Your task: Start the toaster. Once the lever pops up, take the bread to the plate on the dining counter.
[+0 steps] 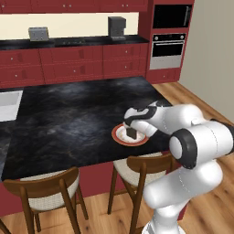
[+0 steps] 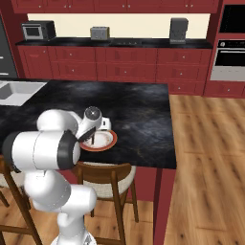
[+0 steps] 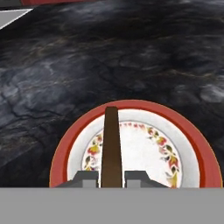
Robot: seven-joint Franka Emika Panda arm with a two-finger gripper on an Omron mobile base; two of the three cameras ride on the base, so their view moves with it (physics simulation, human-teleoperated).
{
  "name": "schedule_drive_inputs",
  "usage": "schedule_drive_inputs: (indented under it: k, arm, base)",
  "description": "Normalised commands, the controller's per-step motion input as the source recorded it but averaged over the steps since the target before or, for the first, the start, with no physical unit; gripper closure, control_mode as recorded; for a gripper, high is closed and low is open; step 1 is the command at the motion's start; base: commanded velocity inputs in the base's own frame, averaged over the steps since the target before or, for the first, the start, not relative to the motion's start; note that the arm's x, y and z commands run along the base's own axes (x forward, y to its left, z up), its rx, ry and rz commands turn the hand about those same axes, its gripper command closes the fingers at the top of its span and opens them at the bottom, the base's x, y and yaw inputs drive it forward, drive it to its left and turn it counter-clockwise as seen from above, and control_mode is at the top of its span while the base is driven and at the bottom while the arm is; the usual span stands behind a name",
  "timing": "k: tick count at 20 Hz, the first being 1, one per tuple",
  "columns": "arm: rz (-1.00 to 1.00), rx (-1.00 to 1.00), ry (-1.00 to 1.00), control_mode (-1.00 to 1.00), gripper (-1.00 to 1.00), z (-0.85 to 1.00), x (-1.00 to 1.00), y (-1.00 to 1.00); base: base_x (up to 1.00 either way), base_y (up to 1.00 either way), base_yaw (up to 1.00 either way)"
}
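**Bread held over the plate**

The hand [image 3: 111,177] pinches the bread [image 3: 111,144] between its two fingertips [image 3: 85,178], edge-on and upright above the plate [image 3: 65,144]. Whether the slice touches the plate cannot be told. The plate [image 1: 118,137] lies on the worktop [image 1: 68,114] at its near edge, just above a stool [image 1: 141,171]. The toaster [image 1: 38,33] stands well beyond the plate, on the far red-cabinet run, with the coffee machine [image 1: 117,26] farther along it.
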Motion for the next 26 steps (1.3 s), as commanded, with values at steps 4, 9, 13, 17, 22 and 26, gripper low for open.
schedule_drive_inputs:
  k: [4,9,13,17,22,26]
  arm:
    - [0.00,0.00,0.00,-1.00,1.00,-0.10,0.22,0.00]
    - [0.00,0.00,0.00,-1.00,1.00,-0.15,0.13,0.00]
    - [0.00,0.00,0.00,-1.00,1.00,-0.27,0.00,0.00]
    - [0.00,0.00,-0.05,-1.00,1.00,-0.13,0.00,0.00]
    - [0.00,0.00,-0.02,-1.00,1.00,0.00,-0.01,0.00]
    - [0.00,0.00,-0.02,-1.00,1.00,-0.03,0.00,0.00]
  base:
    - [0.00,0.00,0.00]
    - [0.00,0.00,0.00]
    - [0.00,0.00,0.00]
    - [0.00,0.00,0.00]
    - [0.00,0.00,0.00]
    - [0.00,0.00,0.00]
